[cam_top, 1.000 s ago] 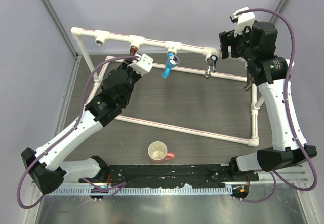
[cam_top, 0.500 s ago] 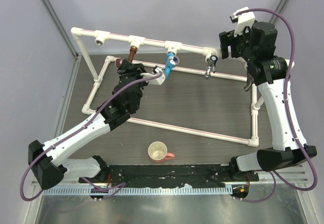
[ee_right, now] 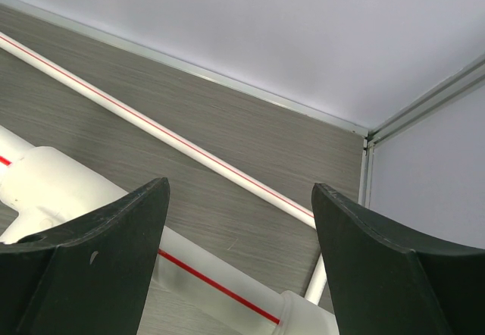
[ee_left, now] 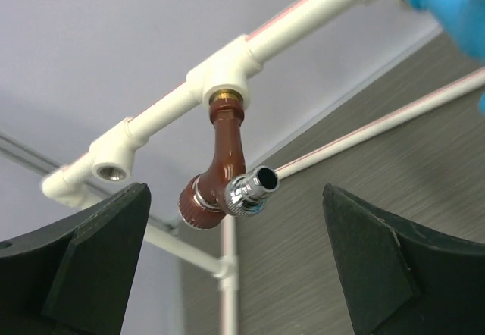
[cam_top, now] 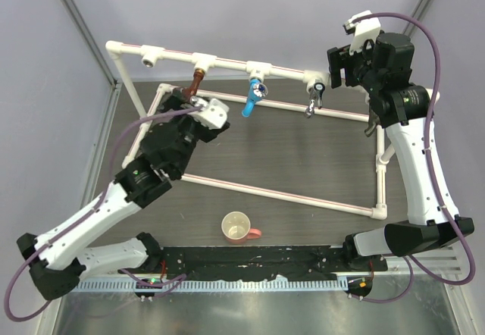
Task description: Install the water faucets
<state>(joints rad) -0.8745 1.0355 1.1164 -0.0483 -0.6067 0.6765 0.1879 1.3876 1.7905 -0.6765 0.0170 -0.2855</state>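
A copper-coloured water faucet (cam_top: 194, 85) hangs from a tee on the white pipe rail (cam_top: 227, 64), its chrome spout tip (ee_left: 252, 189) pointing toward my left wrist camera. My left gripper (cam_top: 189, 102) stands wide open just below it, and its fingers (ee_left: 98, 252) flank the faucet (ee_left: 225, 149) without touching. A blue faucet (cam_top: 253, 97) and a chrome-and-dark faucet (cam_top: 315, 98) hang further right on the rail. One tee socket (cam_top: 149, 61) at the left is bare. My right gripper (cam_top: 336, 65) is open by the rail's right end, with nothing between its fingers (ee_right: 98, 252).
A white pipe frame (cam_top: 280, 192) lies flat on the dark table. A cream mug (cam_top: 237, 227) stands near the front, between the arm bases. Grey walls close in the back and both sides. The right arm rises along the frame's right side.
My left gripper has opened wide, let go of the copper faucet and drawn back a little, its wrist turning. The right arm has not moved.
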